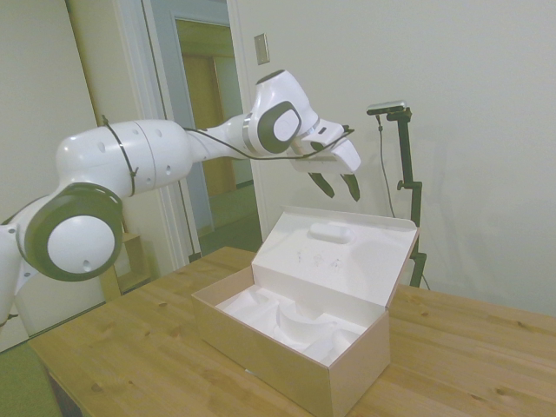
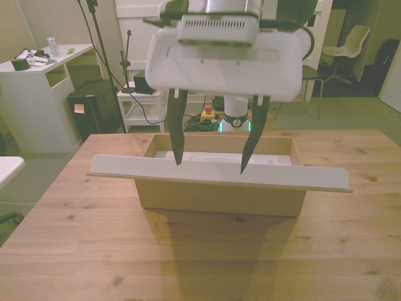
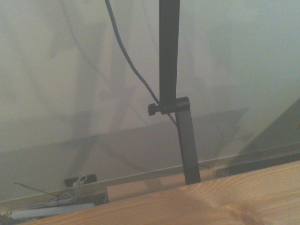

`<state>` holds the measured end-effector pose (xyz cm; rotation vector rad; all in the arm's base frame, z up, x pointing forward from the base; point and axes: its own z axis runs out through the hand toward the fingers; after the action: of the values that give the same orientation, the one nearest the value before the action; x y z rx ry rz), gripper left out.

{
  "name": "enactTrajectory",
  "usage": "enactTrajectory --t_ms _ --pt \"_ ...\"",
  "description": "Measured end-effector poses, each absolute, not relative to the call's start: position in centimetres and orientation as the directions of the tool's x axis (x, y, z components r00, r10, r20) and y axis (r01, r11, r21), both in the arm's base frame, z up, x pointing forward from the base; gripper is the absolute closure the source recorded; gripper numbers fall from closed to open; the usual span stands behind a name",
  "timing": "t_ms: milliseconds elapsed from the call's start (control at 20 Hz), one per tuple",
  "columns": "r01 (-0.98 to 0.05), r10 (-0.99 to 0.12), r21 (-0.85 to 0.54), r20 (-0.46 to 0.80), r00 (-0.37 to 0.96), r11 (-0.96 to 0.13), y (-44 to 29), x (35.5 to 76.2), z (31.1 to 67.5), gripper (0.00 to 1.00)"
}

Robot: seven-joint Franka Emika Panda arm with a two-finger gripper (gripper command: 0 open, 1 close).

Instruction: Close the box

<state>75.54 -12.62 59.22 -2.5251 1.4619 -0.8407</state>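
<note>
On the wooden table [image 1: 469,347] sits the box [image 1: 287,347], lid [image 1: 339,256] up & open, white insert [image 1: 287,321] showing. Gripper [image 1: 337,185] hangs above the lid, fingers spread wide, holding nothing.

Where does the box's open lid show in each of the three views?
Side view: lid stands up behind the box, right of centre, below the claw.
Front view: lid is a pale edge-on strip across the middle.
Wrist view: not in it.
Shared landmark: wooden table.
</note>
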Motion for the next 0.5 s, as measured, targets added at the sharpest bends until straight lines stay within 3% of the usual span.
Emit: enactTrajectory --t_ms 500 --pt "-0.812 -0.834 -0.275 0.378 0.402 -0.515 -13.8 77.1 54.8 0.0"
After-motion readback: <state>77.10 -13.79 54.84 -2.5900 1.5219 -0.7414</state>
